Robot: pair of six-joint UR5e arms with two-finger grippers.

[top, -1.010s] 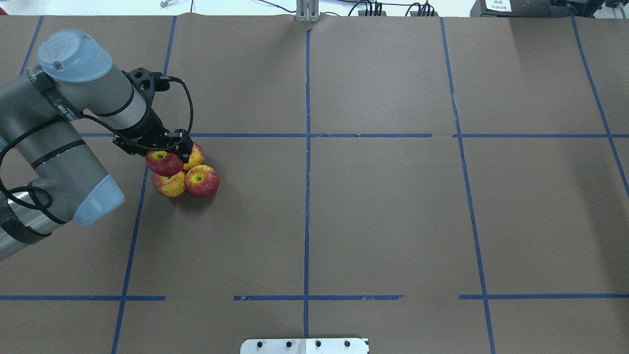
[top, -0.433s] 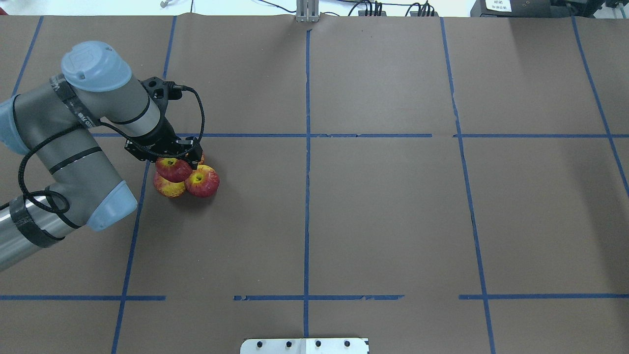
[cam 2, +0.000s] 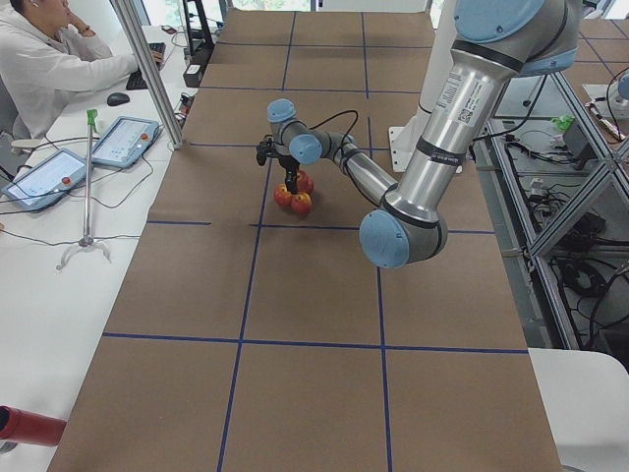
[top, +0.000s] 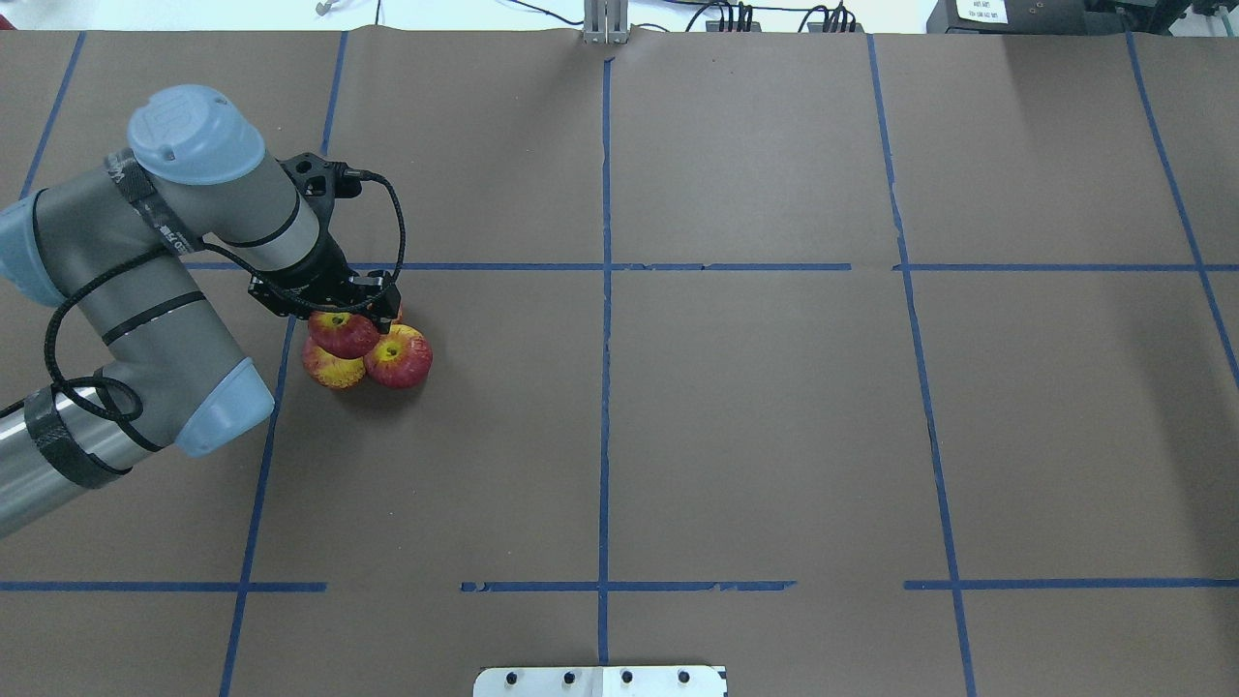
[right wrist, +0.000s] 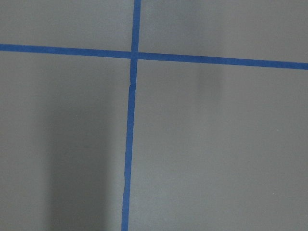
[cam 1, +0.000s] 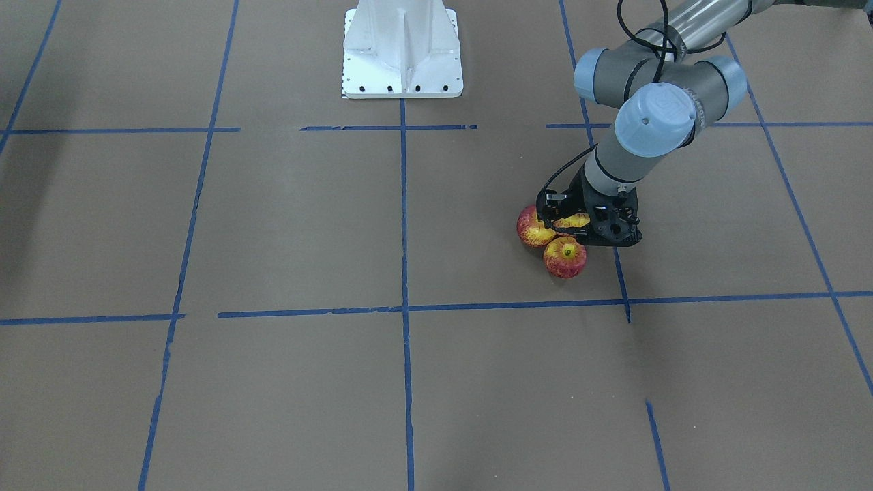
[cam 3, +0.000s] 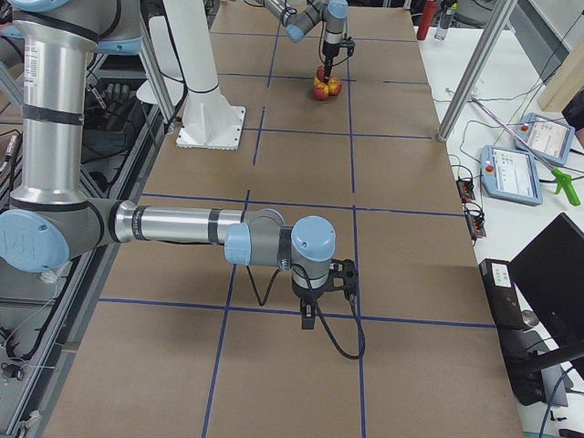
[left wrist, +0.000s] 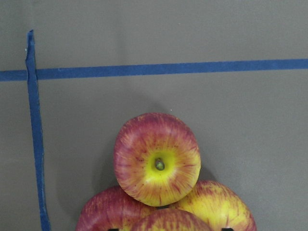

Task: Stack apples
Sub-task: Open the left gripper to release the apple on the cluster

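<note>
Against the frame a second ago, the left gripper (top: 347, 312) is found shifted rightward. The top apple (top: 342, 334) in its grip is carried from the pile's left edge a little toward its middle. The rear apple, then half shown, is now almost covered. Since 0.4 s ago hardly anything is changed. The jaws are closed round the top apple, one finger at each side. Whether it rests on the three apples (top: 398, 358) beneath or is held just above them cannot be told. The pile is set left of and beyond the base (top: 600, 681), well apart from it.

The table (top: 774, 436) is covered in brown paper and divided into squares by blue tape (top: 604, 436). In the left side view a seated operator (cam 2: 44, 64) and two tablets (cam 2: 123, 141) are seen at a white bench beside the table.

All four apples are shown in the left wrist view: one with its stem dimple up, two touching it lower down, and the top apple cut by the bottom edge. In the front view part of the pile is hidden by the gripper. The right gripper (cam 3: 310, 318) is seen only in the right side view, pointed down, on the other side of the base from the pile. How far it is open cannot be told. Only paper and a tape cross are shown by its wrist camera.
</note>
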